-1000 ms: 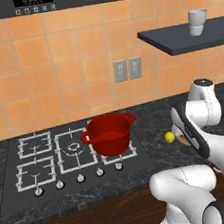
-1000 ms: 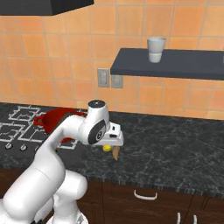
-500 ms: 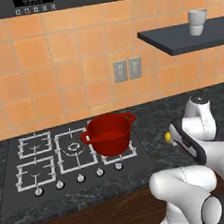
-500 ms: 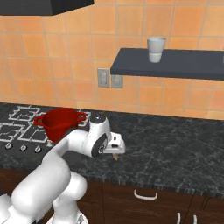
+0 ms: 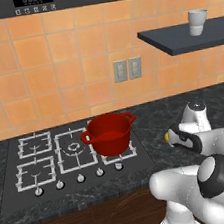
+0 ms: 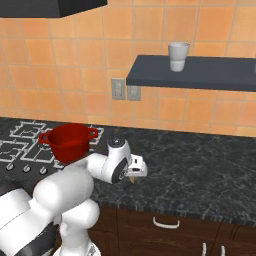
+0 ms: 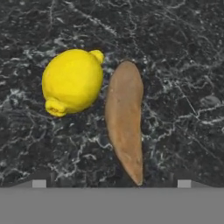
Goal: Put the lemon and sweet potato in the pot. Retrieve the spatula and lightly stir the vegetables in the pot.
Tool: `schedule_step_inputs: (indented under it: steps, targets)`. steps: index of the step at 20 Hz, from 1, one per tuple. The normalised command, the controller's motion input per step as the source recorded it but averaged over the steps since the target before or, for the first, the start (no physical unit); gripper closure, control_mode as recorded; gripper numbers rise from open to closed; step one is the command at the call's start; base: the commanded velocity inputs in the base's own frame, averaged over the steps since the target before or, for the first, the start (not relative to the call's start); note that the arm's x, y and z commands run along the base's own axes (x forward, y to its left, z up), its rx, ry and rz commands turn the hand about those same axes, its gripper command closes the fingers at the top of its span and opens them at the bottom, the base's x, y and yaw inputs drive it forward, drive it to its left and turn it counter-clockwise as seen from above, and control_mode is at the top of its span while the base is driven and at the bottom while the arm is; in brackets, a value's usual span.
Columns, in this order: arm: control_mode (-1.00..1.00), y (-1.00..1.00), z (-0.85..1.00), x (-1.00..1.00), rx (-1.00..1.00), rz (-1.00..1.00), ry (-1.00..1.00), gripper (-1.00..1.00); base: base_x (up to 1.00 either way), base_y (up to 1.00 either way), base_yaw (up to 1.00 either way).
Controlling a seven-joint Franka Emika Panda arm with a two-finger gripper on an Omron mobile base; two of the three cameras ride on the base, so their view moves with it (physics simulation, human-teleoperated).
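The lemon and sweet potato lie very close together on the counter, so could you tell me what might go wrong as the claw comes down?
1. The lemon and sweet potato lie side by side, nearly touching; an open claw finger may land on the wrong one or nudge both.
2. The rounded lemon could roll on the black counter if bumped.
3. The pot sits off on the stove, so a weak grip might drop the load on the way.

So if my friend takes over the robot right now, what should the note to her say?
Gripper: open, holding nothing, low over the counter right of the stove.
Lemon and sweet potato: side by side on the dark counter, just below the hand, seemingly not touching.
Pot: on the stove, looks empty.
Spatula: not spotted yet.
Done: nothing is in the pot.
Left: put the lemon and sweet potato in, find the spatula, stir lightly.
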Motion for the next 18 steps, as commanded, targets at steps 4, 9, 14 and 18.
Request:
schedule_step_inputs:
  steps: [4, 9, 14, 18]
  targets:
    - [-1.00, -0.08, -0.21, 0.37, 0.00, 0.00, 0.00, -1.00, 0.00, 0.00, 0.00]
    - [-1.00, -0.17, -0.18, 0.29, 0.00, 0.00, 0.00, -1.00, 0.00, 0.00, 0.00]
    - [-1.00, -0.10, -0.17, 0.17, 0.00, 0.00, 0.00, -1.00, 0.00, 0.00, 0.00]
    - [-1.00, 0.00, -0.14, 0.00, 0.00, 0.00, 0.00, 1.00, 0.00, 0.00, 0.00]
